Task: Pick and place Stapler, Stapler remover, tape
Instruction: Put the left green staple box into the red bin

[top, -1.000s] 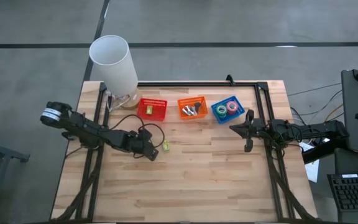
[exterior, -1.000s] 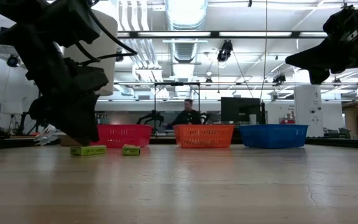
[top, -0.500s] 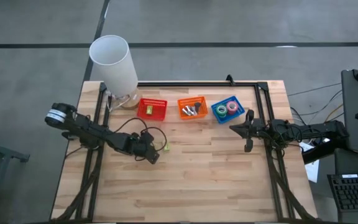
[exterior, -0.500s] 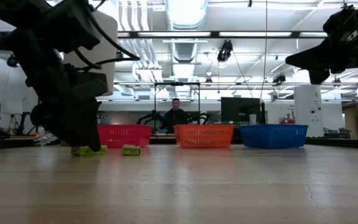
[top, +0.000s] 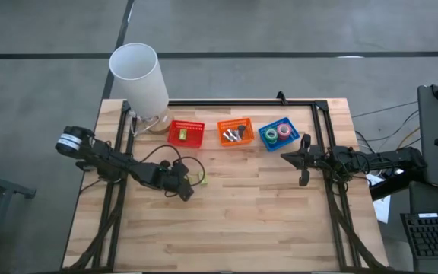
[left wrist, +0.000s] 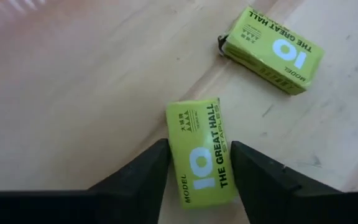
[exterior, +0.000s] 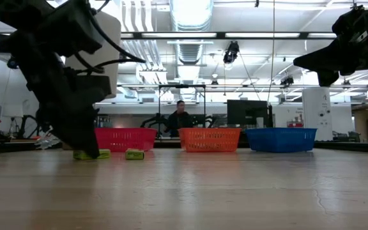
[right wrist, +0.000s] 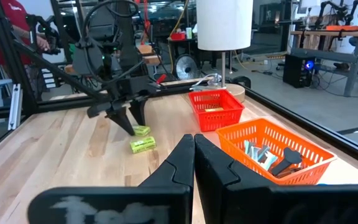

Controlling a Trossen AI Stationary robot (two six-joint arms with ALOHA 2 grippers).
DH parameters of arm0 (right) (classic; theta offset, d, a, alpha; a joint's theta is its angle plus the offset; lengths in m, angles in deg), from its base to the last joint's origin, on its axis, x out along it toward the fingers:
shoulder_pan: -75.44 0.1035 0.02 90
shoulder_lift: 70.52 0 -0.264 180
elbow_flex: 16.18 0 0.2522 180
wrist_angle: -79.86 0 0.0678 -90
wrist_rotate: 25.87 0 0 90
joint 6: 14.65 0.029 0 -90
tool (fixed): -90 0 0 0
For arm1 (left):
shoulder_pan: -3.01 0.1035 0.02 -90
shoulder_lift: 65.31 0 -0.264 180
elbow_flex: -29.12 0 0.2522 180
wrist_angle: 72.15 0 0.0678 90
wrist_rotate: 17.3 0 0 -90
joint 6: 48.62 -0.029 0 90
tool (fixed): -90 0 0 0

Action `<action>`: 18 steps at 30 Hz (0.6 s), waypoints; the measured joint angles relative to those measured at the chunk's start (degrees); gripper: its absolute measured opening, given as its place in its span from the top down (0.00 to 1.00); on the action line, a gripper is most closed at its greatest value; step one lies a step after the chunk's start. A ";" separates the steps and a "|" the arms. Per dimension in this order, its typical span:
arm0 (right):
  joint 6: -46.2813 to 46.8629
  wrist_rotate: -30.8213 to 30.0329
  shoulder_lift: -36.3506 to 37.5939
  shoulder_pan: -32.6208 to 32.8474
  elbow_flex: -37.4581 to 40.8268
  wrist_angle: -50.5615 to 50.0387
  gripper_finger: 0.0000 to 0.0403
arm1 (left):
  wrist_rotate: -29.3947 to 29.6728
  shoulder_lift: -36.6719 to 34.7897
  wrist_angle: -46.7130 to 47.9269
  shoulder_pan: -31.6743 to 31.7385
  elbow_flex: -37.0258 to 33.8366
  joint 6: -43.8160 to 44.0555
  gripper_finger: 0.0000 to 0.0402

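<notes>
Descent of the left end effector (left wrist: 194,163) is the recent change: a second ago it stood above the tabletop (top: 265,221); it now straddles one green staple box (left wrist: 202,152), a dark finger (left wrist: 143,171) on each long side. The fingers stand open, close to the box flanks, and hold nothing yet. Judged from this, the grasp step is about to close; lift and carry remain.

A second staple box (left wrist: 272,50) lies just beside the first, toward 3 o'clock from it in the high view, apart from both fingers. It is near enough to be nudged during closing or lift.

Three baskets stand in a row at 12 o'clock: the red basket (top: 186,133) with one small yellowish item inside, the orange basket (top: 234,131) with dark metal tools, and the blue basket (top: 278,133) with the tape (top: 277,132). A lamp (top: 139,76) stands at 11 o'clock, next to the red basket.

The right end effector (top: 304,180) waits at 3 o'clock, fingers together, empty, clear of the work.
</notes>
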 joint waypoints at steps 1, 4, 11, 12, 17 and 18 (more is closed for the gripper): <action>0.02 0.00 0.00 -0.01 0.00 0.00 0.98 | 0.34 -0.01 0.01 0.00 -0.03 -0.59 0.57; 0.02 0.00 0.00 0.01 0.00 0.00 0.98 | 1.48 -0.11 0.12 0.02 -0.11 -1.43 0.62; 0.02 0.00 -0.02 0.00 0.00 0.00 0.98 | 3.25 -0.28 0.64 0.83 -0.13 -1.16 0.70; 0.00 -0.01 -0.02 0.00 0.00 0.00 0.98 | 3.66 -0.28 0.75 0.89 -0.10 -1.45 0.70; 0.02 -0.01 -0.02 -0.01 0.00 0.00 0.98 | 6.81 -0.96 0.67 1.34 1.62 -3.65 0.67; 0.00 0.00 -0.02 -0.01 0.00 0.00 0.98 | 7.40 -1.32 0.71 1.48 2.10 -4.54 0.66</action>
